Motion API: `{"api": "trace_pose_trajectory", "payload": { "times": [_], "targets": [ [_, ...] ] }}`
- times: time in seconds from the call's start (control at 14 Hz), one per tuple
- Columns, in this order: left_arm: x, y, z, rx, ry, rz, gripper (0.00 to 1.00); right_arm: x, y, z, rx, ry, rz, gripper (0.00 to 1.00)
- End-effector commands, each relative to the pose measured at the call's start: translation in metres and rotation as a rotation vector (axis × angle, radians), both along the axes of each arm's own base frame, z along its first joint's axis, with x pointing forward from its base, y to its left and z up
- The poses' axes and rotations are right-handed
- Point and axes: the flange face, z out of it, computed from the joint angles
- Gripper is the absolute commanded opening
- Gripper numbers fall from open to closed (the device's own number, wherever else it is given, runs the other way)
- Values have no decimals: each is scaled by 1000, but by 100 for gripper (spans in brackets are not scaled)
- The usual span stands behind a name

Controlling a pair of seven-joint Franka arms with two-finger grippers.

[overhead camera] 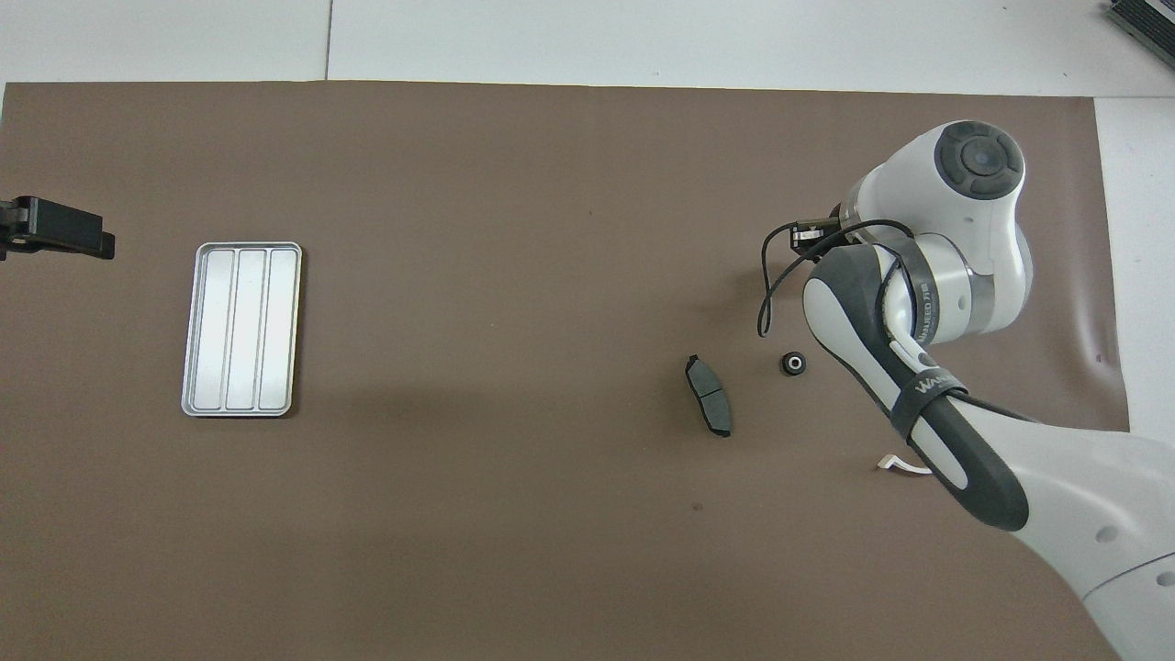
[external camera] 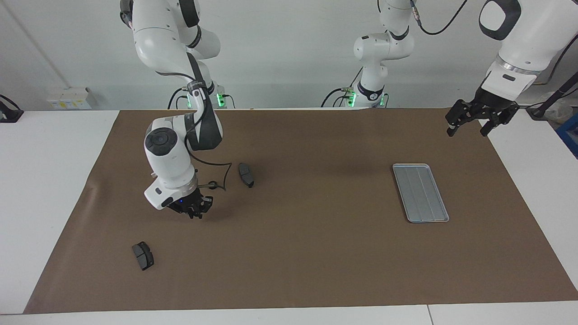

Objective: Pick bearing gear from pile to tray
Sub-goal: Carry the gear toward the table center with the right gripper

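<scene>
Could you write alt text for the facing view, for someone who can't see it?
A white robot arm's shut right hand hangs just above a brown mat, near two dark pads and a small black gear. The left hand waits, open, above the mat's edge near an empty silver tray.
</scene>
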Motion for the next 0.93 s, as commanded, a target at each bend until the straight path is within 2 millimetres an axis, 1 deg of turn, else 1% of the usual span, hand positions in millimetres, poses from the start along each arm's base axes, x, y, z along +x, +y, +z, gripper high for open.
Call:
{"api": "trace_pose_trajectory", "payload": {
  "times": [0.0, 0.07, 0.14, 0.29, 0.36, 0.43, 0.5, 0.57, 0.72, 0.79, 0.86],
  "targets": [
    [0, -6, 0, -2, 14, 7, 100, -15, 35, 4, 0, -6, -59, 0],
    [1, -6, -1, -2, 14, 10, 100, -18, 48, 5, 11, -5, -72, 0],
    [0, -6, -1, -2, 16, 13, 100, -23, 69, 6, 23, -16, -101, 0],
    [0, -14, -1, -2, 14, 1, 100, -31, 105, 10, 37, -30, -134, 0],
    [0, -15, -1, -2, 14, 0, 100, -38, 128, 13, 46, -35, -124, 0],
    [0, -15, -1, -2, 14, 1, 100, -42, 148, 19, 68, -39, -154, 0],
    [0, -17, -1, -2, 14, -2, 100, -48, 168, 18, 75, -39, -170, 0],
    [0, -17, -1, -2, 14, -2, 100, -50, 183, 18, 81, -44, -171, 0],
    [0, -22, -2, -2, 17, -11, 100, -49, 217, 15, 96, -47, -175, 0],
    [0, -25, -5, -2, 24, -10, 100, -48, 232, 10, 92, -48, -186, 0],
    [0, -27, -5, -3, 26, 4, 100, -47, 241, 7, 93, -53, -196, 0]
  ]
}}
